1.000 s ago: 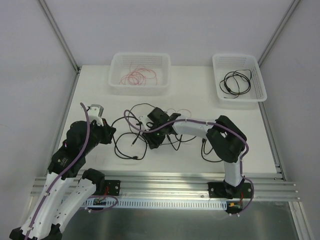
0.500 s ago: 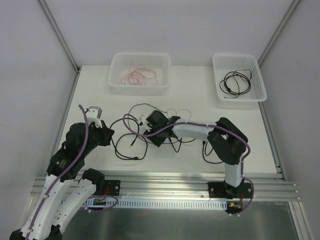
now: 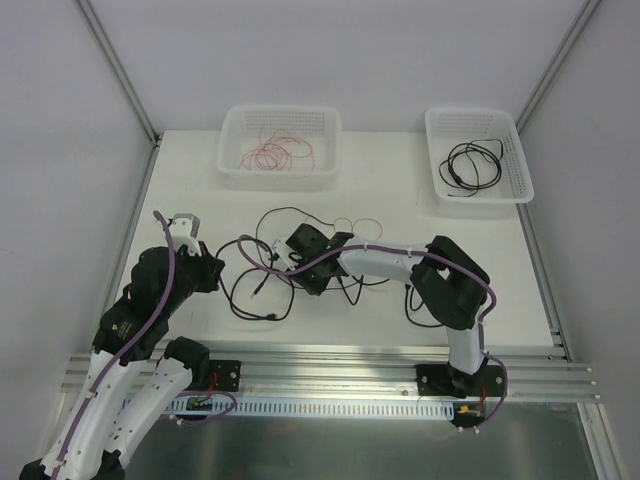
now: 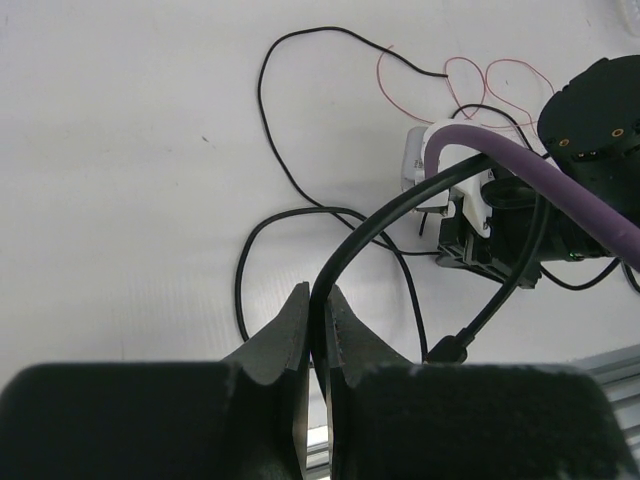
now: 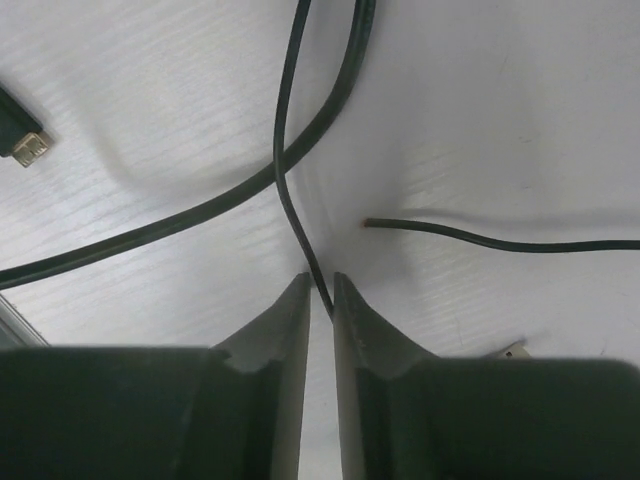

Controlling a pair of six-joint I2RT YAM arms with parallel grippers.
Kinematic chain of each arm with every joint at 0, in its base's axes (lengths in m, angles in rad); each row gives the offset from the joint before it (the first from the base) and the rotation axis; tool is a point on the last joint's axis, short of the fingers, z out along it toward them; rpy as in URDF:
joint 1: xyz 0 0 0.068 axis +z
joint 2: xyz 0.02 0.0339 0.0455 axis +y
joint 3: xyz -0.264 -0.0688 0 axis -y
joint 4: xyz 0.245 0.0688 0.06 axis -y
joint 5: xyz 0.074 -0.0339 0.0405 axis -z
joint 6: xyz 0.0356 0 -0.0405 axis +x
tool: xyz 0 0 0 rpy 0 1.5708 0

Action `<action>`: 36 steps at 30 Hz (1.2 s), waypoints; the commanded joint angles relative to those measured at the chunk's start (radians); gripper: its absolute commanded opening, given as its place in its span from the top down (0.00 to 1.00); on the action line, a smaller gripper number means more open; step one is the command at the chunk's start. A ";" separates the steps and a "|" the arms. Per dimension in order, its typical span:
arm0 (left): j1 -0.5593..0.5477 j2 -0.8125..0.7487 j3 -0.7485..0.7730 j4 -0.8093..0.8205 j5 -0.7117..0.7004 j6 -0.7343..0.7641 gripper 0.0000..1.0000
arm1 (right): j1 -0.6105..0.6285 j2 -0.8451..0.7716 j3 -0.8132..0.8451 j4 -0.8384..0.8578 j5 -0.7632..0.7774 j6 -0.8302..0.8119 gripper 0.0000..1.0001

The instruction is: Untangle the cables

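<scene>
A tangle of black cables (image 3: pixel 262 282) lies on the white table (image 3: pixel 400 200) between the arms, with a fine red-pink wire (image 3: pixel 356 221) looped at its far side. My left gripper (image 3: pixel 213 268) is shut on a thick black cable (image 4: pixel 400 215), which arcs up from the fingertips (image 4: pixel 315 295) toward the right gripper. My right gripper (image 3: pixel 308 272) points down at the table. Its jaws (image 5: pixel 320 285) are closing on a thin black wire (image 5: pixel 285 190), which crosses a thicker cable (image 5: pixel 330 110). A plug (image 5: pixel 25 140) lies at the left.
A white basket (image 3: pixel 280 178) at the back left holds red-pink wires (image 3: pixel 278 153). A second basket (image 3: pixel 478 195) at the back right holds a coiled black cable (image 3: pixel 473 162). A metal rail (image 3: pixel 330 370) runs along the near edge. A loose wire end (image 5: pixel 480 238) lies right of my right jaws.
The left gripper has shifted slightly left, and the right one has turned a little. The left one has drawn back a little with its cable, and the cable loops between them have shifted with them.
</scene>
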 commanded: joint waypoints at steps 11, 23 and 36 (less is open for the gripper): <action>0.007 0.016 -0.057 -0.015 -0.174 -0.076 1.00 | 0.038 -0.249 -0.076 -0.088 0.151 0.063 0.99; 0.007 0.172 -0.073 -0.012 -0.321 -0.144 1.00 | -0.086 -0.954 -0.030 -0.238 0.204 0.089 0.99; 0.012 0.332 0.018 -0.003 -0.417 -0.096 1.00 | -0.241 -1.263 -0.093 -0.255 0.444 0.175 0.99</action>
